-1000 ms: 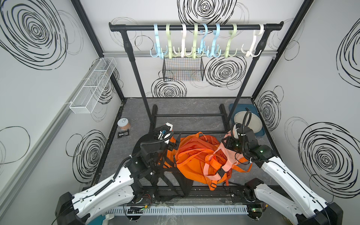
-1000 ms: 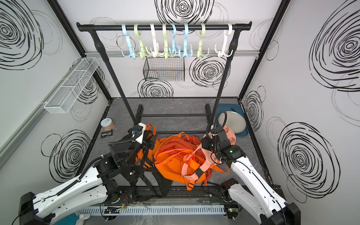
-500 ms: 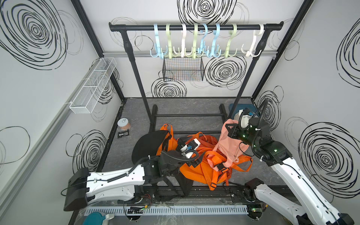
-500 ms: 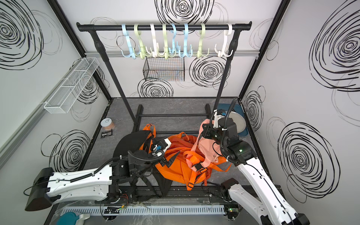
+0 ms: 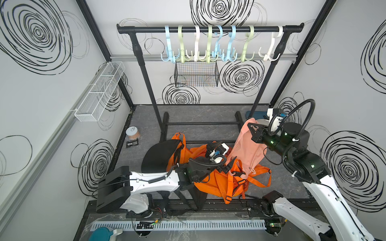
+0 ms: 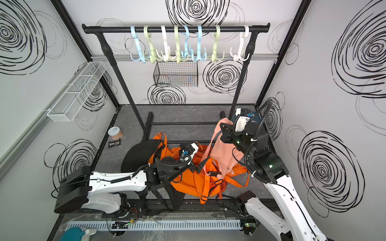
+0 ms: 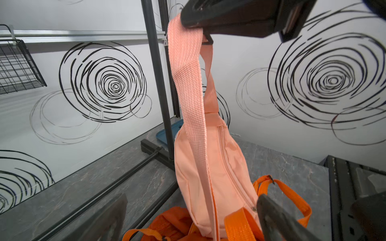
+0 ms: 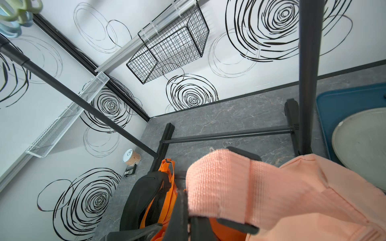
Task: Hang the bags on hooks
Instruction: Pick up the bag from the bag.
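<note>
A pink bag (image 5: 248, 150) (image 6: 224, 154) hangs by its top strap from my right gripper (image 5: 251, 130) (image 6: 223, 130), which is shut on that strap (image 8: 217, 183). Its bottom still rests on an orange bag (image 5: 213, 183) (image 6: 188, 183) on the floor. In the left wrist view the pink bag (image 7: 208, 167) hangs straight ahead. My left gripper (image 5: 226, 167) (image 6: 196, 167) (image 7: 192, 219) is open, low over the orange bag beside the pink bag's base, holding nothing. Several pastel hooks (image 5: 219, 46) (image 6: 188, 43) hang on the black rail (image 5: 146, 29) high at the back.
A black bag (image 5: 160, 156) lies left of the orange one. The rack's posts and floor bars (image 5: 200, 123) stand behind the bags. A black wire basket (image 5: 196, 74), a white wire shelf (image 5: 100, 91), a can (image 5: 132, 133), and a blue tray (image 8: 344, 100) holding a plate (image 8: 363, 141) are around.
My right gripper shut on the pink strap and rose, lifting the pink bag upright. My left arm swung right across the orange bag to the pink bag's base, still open.
</note>
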Motion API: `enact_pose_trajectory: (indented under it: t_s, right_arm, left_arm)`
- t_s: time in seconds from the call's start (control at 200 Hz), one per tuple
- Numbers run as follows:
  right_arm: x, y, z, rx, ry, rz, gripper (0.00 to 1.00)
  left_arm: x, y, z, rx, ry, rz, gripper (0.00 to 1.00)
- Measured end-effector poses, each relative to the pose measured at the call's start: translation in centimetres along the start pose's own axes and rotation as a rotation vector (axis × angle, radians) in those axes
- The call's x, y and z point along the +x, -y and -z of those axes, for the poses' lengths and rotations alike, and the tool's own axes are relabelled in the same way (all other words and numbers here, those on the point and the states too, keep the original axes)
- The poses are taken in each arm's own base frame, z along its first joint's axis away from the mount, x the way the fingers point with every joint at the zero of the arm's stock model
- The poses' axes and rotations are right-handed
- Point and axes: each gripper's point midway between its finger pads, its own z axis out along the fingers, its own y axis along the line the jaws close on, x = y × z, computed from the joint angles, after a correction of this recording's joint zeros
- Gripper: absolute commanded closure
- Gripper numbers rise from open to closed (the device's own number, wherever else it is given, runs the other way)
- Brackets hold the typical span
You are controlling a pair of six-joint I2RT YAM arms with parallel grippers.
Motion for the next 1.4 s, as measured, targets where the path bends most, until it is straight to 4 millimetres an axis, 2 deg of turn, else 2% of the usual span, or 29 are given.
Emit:
enact_pose_trajectory:
  t_s: [0.09,0.38,0.495,0.615,0.69,0.876,0.931,1.021,1.136,1.266,1.311,1.341,1.401]
  right_arm:
    - [-0.7,-0.4,0.6,-0.012,0.021,0.002,1.0]
    - [-3.5,-1.8,2.7,-0.04,0.102,0.009,1.0]
    - [-4.5,-2.3,3.5,-0.046,0.133,0.012,1.0]
    - [-5.4,-2.4,4.4,-0.038,0.167,0.018,1.0]
    - [-5.6,-2.3,4.8,-0.03,0.177,0.02,1.0]
    - [-6.0,-1.9,5.8,-0.01,0.212,0.019,1.0]
    - [-5.9,-1.6,6.0,-0.002,0.218,0.019,0.99]
    - [-5.2,-0.9,6.0,0.017,0.217,0.022,0.81]
    - [-3.9,-0.1,5.6,0.033,0.195,0.041,0.68]
    - [-3.2,0.0,5.1,0.033,0.168,0.088,0.44]
    - [-3.2,-0.1,5.2,0.031,0.166,0.099,0.33]
    - [-3.2,-0.2,5.2,0.029,0.166,0.113,0.3]
    - [-3.4,-0.4,5.4,0.023,0.169,0.139,0.22]
  left_arm:
    - [-0.5,0.5,-0.8,0.022,0.025,0.03,0.04]
    - [1.7,0.7,-2.1,0.048,0.001,0.089,0.46]
    - [2.1,1.0,-2.6,0.056,-0.004,0.107,0.57]
    - [2.1,1.0,-2.7,0.056,-0.001,0.113,0.79]
    - [1.7,0.9,-2.8,0.051,0.008,0.117,0.98]
    - [-0.3,-0.8,-3.2,-0.003,0.04,0.098,1.0]
    - [-1.6,-1.9,-3.3,-0.027,0.058,0.093,1.0]
    - [-5.3,-3.6,-3.6,-0.059,0.102,0.081,1.0]
    - [-12.9,-4.7,-4.3,-0.069,0.192,0.046,1.0]
    - [-21.0,-4.9,-3.5,-0.064,0.285,-0.009,1.0]
    - [-22.9,-5.1,-3.2,-0.067,0.303,-0.027,1.0]
    - [-24.0,-5.3,-3.1,-0.07,0.31,-0.041,1.0]
    - [-25.2,-5.8,-3.1,-0.08,0.305,-0.067,1.0]
